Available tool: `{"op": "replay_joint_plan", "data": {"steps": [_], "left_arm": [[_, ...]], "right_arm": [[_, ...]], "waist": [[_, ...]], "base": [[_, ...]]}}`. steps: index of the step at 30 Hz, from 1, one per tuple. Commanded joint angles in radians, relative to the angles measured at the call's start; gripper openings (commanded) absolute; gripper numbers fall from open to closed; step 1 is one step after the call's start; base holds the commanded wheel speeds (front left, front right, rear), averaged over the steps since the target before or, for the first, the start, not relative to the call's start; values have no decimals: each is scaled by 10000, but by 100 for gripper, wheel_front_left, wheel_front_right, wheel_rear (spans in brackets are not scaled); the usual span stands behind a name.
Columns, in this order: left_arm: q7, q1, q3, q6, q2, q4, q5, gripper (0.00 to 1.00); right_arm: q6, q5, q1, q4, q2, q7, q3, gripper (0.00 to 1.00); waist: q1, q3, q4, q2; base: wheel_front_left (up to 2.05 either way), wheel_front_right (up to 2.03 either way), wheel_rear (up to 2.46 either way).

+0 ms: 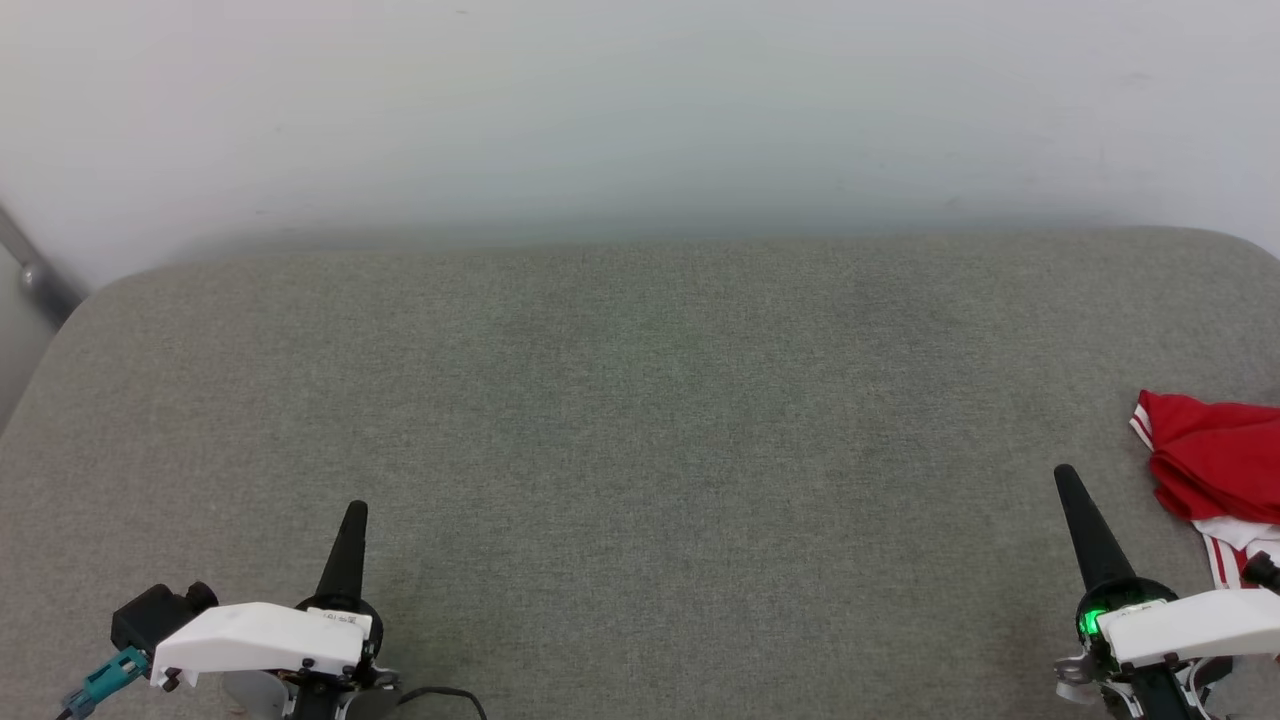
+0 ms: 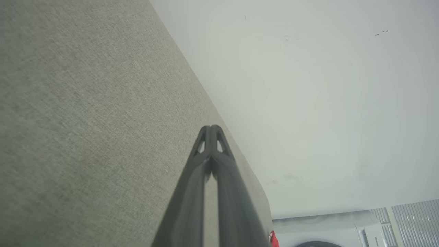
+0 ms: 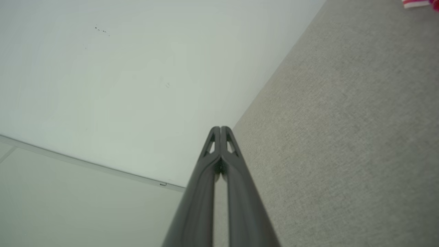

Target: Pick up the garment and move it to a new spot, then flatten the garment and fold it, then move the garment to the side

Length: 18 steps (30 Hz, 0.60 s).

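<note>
The garment [image 1: 1215, 465], red with a white sleeve and red-and-white striped trim, lies bunched at the far right edge of the grey padded surface [image 1: 640, 420]; part of it runs out of the head view. A striped corner of the garment [image 3: 415, 3] shows at the top right of the right wrist view, and a sliver of the garment [image 2: 272, 239] at the bottom of the left wrist view. My right gripper [image 1: 1066, 474] stands shut just left of the garment, not touching it. At the lower left my left gripper [image 1: 355, 510] is shut, holding nothing.
A pale wall [image 1: 640, 110] rises behind the padded surface. A grey metal bar [image 1: 35, 270] slants at the far left. A white appliance [image 2: 370, 233] shows beyond the surface's end in the left wrist view.
</note>
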Motion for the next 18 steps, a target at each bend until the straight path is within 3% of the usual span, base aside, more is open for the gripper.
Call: {"op": "replay_joint_plan", "data": {"steps": [1,18], "left_arm": [[66,-211,104,-69,-6,-42,-217,0],[477,-348,493,-358,-255,98,-1513,0]], "right_arm": [[1,238,-238,5,23,15,-36,0],[1,1752,-474,408,107,149,-159,0]], "waist": [[-1,-2,4,0],[-1,-33,60,0]], "base": [[0,0,0],[0,0,0]]}}
